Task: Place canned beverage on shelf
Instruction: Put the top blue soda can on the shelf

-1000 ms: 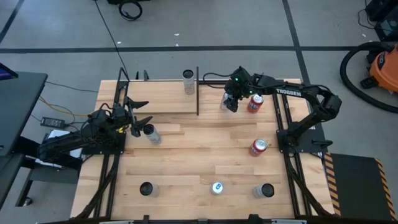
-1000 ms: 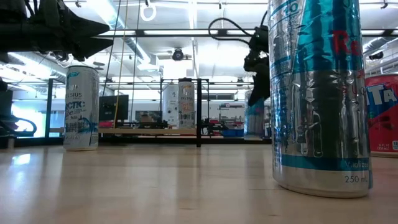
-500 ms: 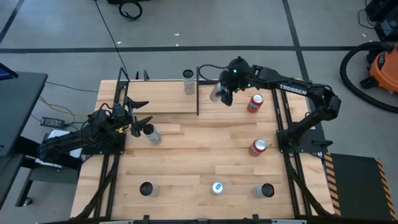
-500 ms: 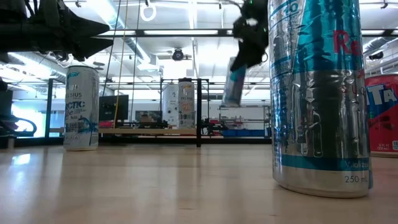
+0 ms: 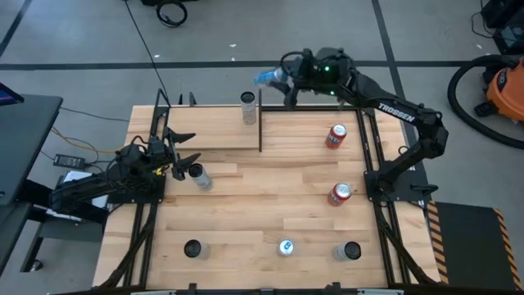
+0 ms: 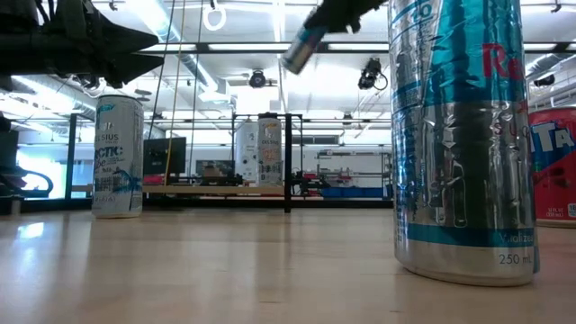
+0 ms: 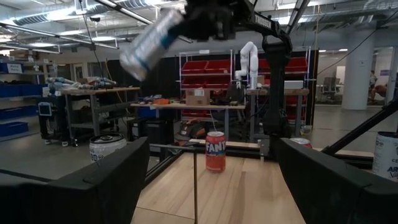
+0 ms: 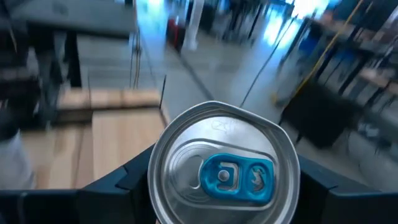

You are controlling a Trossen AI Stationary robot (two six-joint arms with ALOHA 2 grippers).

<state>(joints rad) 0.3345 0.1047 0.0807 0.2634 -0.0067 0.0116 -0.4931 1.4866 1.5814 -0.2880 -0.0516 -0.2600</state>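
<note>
- Canned beverage: a slim silver-and-blue aluminium can (image 5: 267,79), held tilted in the air by the right gripper (image 5: 288,78), beyond the table's far edge and above the level of the standing cans; its silver lid with a blue pull tab (image 8: 236,175) fills the right wrist view.
- Right gripper: its two dark fingers (image 8: 134,180) are clamped on either side of the can body, just below the lid.
- Shelf: a small pale plain-wood panel edged with thin black metal rods (image 5: 213,127), lying below the held can, at the far left part of the table; a silver can with a grey label (image 5: 248,107) stands upright at its far right corner, near the raised can.
- Left gripper (image 5: 182,149): at the shelf's left end, well apart from the right gripper; its dark fingers (image 7: 109,177) stand apart and hold nothing. A silver can with a dark top (image 5: 198,175) stands just beside it.
- Other cans: two red cans (image 5: 335,135) (image 5: 340,193) below the right arm; three more cans along the table's near edge (image 5: 192,248) (image 5: 286,247) (image 5: 350,251).
- Support: a large plank-patterned wooden tabletop (image 5: 270,197).
</note>
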